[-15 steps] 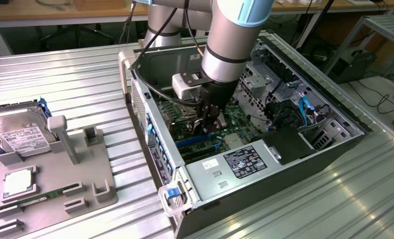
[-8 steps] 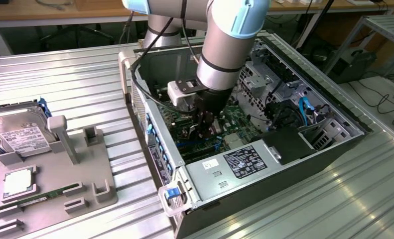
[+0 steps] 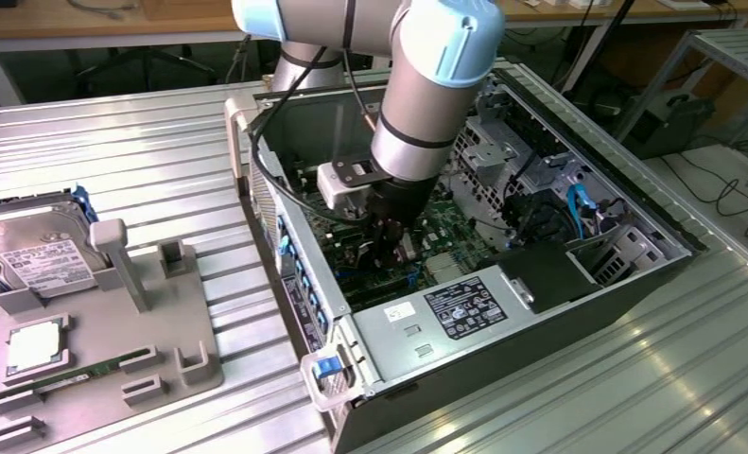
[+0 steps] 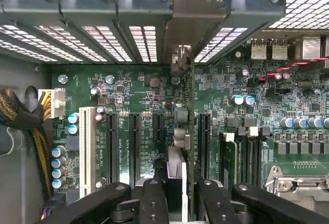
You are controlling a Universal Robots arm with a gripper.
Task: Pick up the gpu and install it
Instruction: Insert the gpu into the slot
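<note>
Fingers (image 4: 154,198) grip the gpu (image 4: 191,131) edge-on above the motherboard (image 4: 128,95), so it should stay upright and lined with its slot.

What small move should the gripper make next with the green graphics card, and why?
Probably open and let go of it. The gripper holds the thin green card edge-on above the green motherboard, its silver bracket at the open rear gap; whether it is seated cannot be told.
</note>
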